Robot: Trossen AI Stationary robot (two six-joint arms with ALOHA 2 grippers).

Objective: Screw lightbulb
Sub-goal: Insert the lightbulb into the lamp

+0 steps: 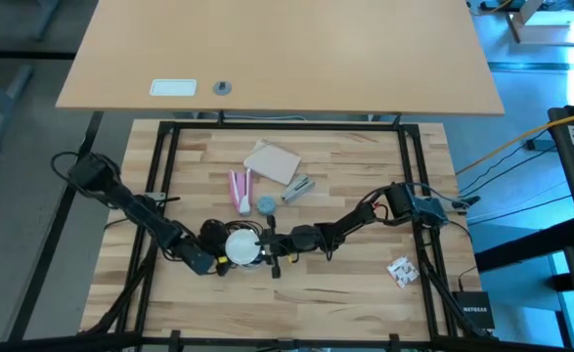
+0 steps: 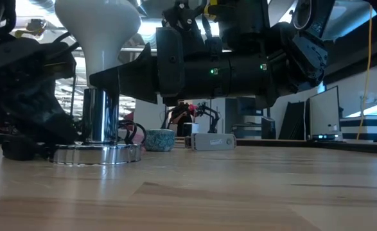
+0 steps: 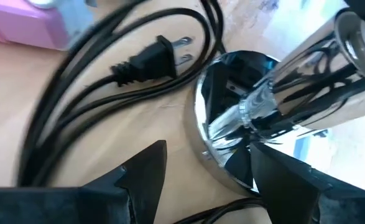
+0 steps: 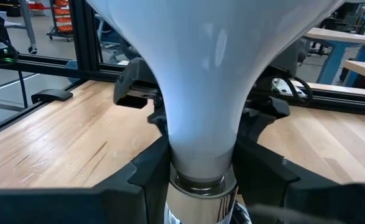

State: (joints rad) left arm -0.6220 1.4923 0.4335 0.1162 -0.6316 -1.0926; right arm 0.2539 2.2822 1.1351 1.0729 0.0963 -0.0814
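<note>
The white lightbulb with the round top and thin neck [image 4: 201, 93] stands upright in the shiny silver lamp post on its round chrome base [image 2: 97, 153], near the middle of the pale wooden table [image 1: 345, 284].

The right gripper [image 4: 198, 165] reaches in from three o'clock. Its two dark fingers [image 4: 148, 168] press on the neck of the bulb from both sides, just above the metal screw part, so it is clamped on the bulb. The left gripper [image 3: 207, 171] sits at the nine o'clock side of the lamp. Its fingers are spread apart, one over bare table and one by the edge of the chrome base, and I cannot tell if that one touches it.

To do this step well, I think the right gripper should keep the bulb straight up and turn it slowly, with a soft squeeze, because glass can break. The left gripper should hold the base so the lamp does not spin or tip. The black cord with the plug [image 3: 148, 59] lies just beside the base and could get in the way.

A small black box [image 1: 474, 314] off the table at four o'clock says "NETGEAR". I cannot read any other writing.
</note>
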